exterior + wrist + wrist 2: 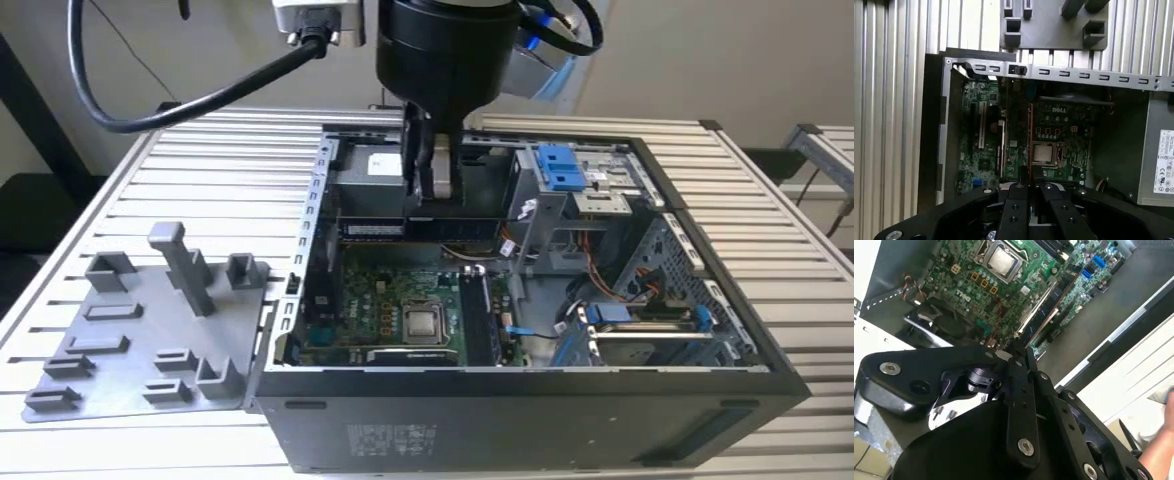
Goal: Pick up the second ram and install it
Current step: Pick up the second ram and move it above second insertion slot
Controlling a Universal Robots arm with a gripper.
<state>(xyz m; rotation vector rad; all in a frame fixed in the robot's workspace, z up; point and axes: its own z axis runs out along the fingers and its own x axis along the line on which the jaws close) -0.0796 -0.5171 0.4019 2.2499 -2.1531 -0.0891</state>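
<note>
The second ram (451,225) is a thin, narrow, dark board with a row of small chips along its face. It is held upright in the gripper's fingers, above the motherboard (387,300). It runs across the exterior view from left to right, at the tip of the gripper (434,200).

The arm's claw (434,197) hangs inside the open computer case (534,425), holding a dark memory board above the green motherboard (367,290). Blue drive clips (561,166) sit toward the exterior view's right. A grey fixture plate (134,345) lies on the slatted counter (200,160) beside the case.
</note>
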